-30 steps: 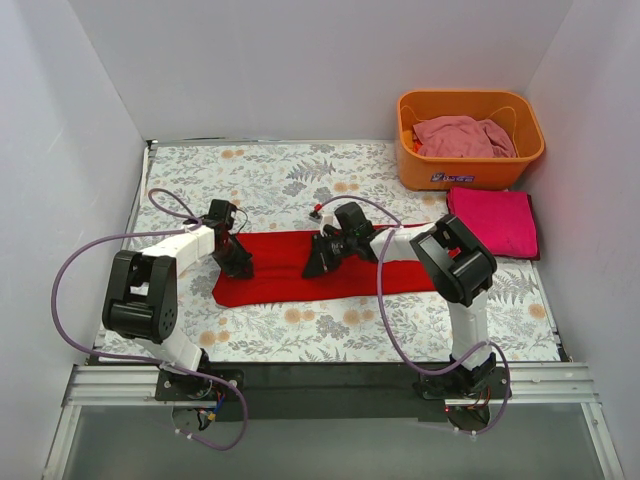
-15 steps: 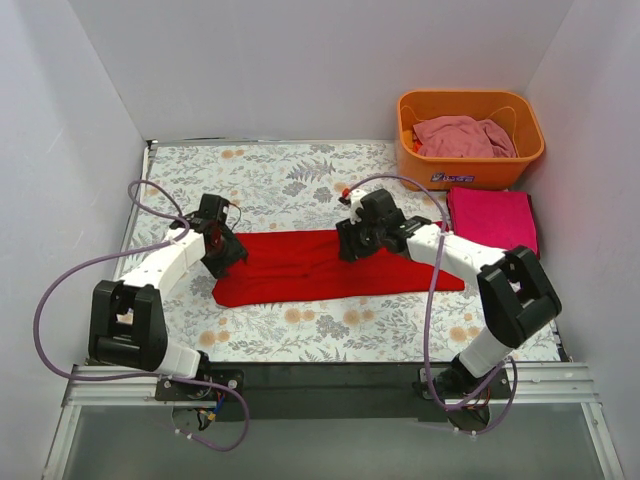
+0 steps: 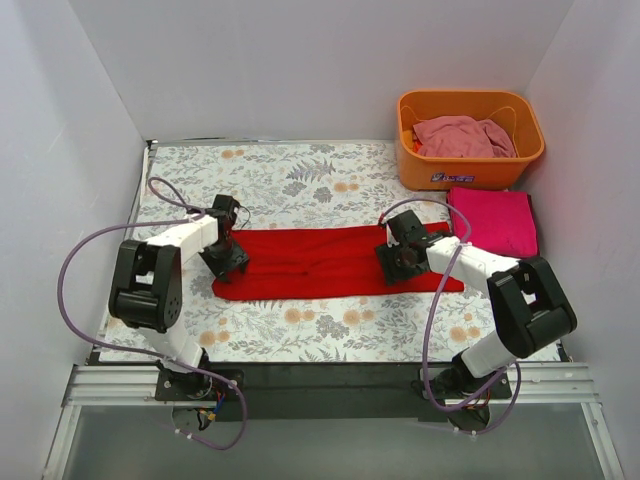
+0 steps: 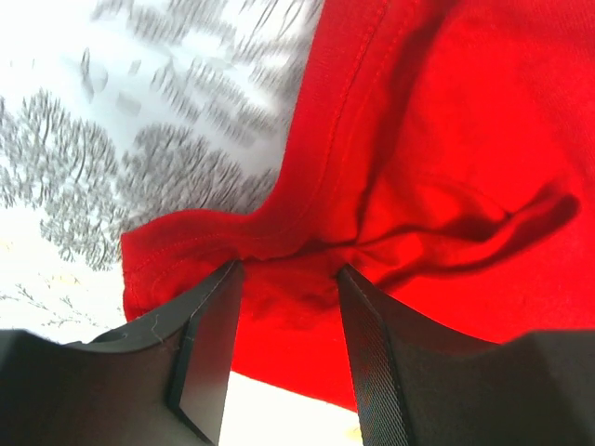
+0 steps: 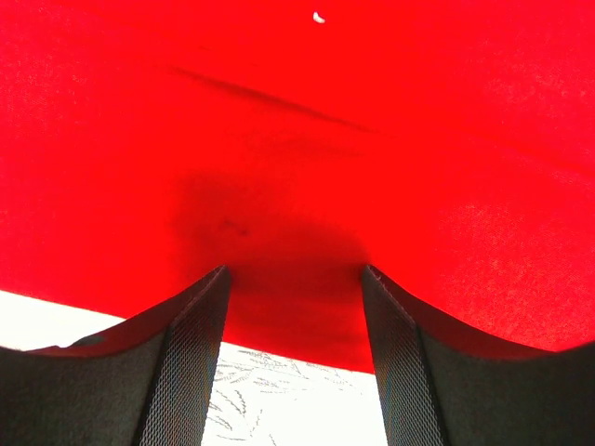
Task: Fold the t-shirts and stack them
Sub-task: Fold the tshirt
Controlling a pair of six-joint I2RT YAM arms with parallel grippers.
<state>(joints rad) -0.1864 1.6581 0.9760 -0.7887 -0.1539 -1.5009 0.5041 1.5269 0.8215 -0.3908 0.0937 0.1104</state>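
I am straddling the red t-shirt [image 3: 320, 262], which is lying as a long strip across the worktop [image 3: 290, 180], with my left pincer [image 3: 229, 260] and right pincer [image 3: 396, 262], both with fingers apart, and am aiming to pinch all layers evenly so the fold lands square.

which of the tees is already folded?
The magenta-pink cloth t-shirt, a neat rectangle; the bright red t-shirt lies spread out, the dusty pale pink t-shirt crumpled in the orange plastic basket.
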